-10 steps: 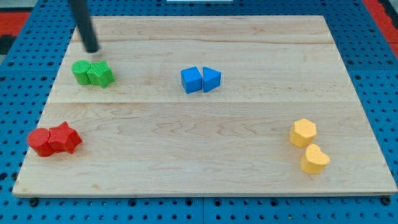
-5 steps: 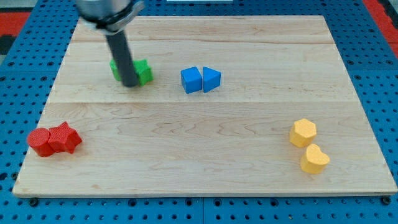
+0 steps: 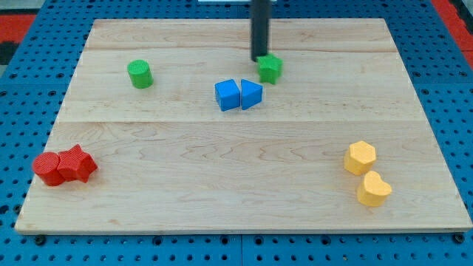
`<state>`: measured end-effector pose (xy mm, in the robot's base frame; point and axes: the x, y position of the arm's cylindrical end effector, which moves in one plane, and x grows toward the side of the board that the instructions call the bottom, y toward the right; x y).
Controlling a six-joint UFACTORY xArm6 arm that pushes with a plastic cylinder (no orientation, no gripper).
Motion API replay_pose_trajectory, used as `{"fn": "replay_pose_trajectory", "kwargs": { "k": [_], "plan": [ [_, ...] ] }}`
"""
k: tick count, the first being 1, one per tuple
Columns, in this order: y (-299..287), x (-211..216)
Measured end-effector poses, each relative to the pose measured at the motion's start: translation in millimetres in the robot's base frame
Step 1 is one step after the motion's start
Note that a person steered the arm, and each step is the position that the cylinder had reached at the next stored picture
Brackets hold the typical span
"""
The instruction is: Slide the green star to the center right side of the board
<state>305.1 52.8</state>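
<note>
1. My tip (image 3: 259, 58) touches the green star (image 3: 270, 69) at the star's upper left edge (there is no jaw to open or close, just a rod).
2. The two blue blocks, a cube (image 3: 228, 95) and a triangle (image 3: 251, 94), lie just below my tip, toward the view's left.
3. The green cylinder (image 3: 139, 74) sits well left of my tip.
4. The yellow blocks (image 3: 367, 173) lie far to my tip's lower right, on the wooden board (image 3: 222, 177).

The pale wooden board (image 3: 244, 192) rests on a blue pegboard (image 3: 458, 111). Taking the board's centre as the clock's hub, the green star (image 3: 270, 69) lies toward 12 o'clock, with the blue cube (image 3: 228, 95) and blue wedge (image 3: 251, 94) touching just below it. The green cylinder (image 3: 139, 74) sits at 10 o'clock. A red cylinder (image 3: 48, 168) and red star (image 3: 77, 164) touch at 8 o'clock. The yellow hexagon (image 3: 361, 157) and a second yellow block (image 3: 374, 189) lie at 4 o'clock.
</note>
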Motion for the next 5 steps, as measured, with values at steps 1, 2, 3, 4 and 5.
{"fn": "replay_pose_trajectory", "kwargs": {
  "k": [1,2,3,4,5],
  "plan": [
    [-42,-3],
    [19,29],
    [117,55],
    [80,47],
    [42,48]
  ]
}}
